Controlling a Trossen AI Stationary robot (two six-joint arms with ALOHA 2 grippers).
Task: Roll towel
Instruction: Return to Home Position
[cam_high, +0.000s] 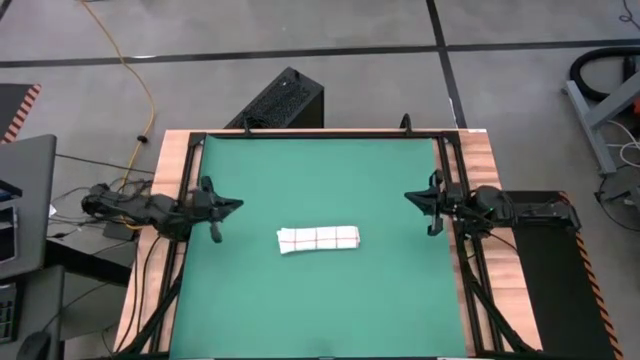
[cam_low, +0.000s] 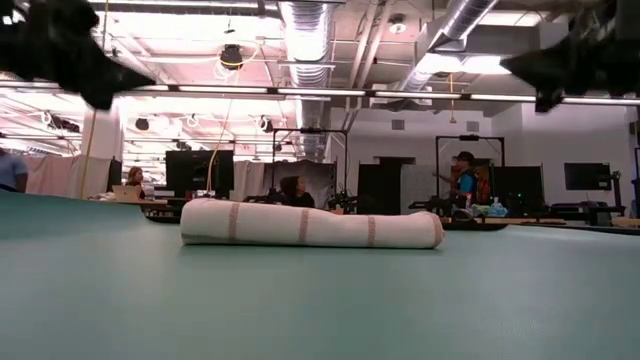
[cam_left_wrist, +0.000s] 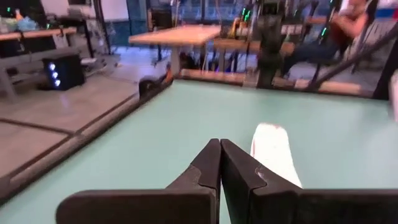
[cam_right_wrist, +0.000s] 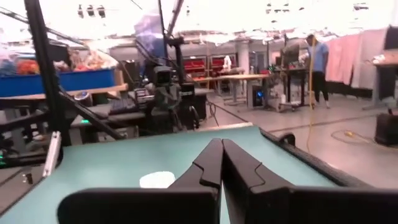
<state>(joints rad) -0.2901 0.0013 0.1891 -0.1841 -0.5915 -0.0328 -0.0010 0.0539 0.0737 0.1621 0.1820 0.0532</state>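
We see the left hand (cam_high: 232, 204), fingers together and empty, at the green mat's (cam_high: 320, 170) left edge. The rolled towel (cam_high: 318, 239) lies near mid-mat. The right hand (cam_high: 415, 198), likewise closed, hangs at the right edge. Beyond, people (cam_low: 464, 178) in a lit workshop.

The wood-edged desk (cam_high: 490, 160) carries a flat green mat (cam_high: 320, 300); on it lies a rolled white red-checked cloth towel (cam_high: 318, 239).
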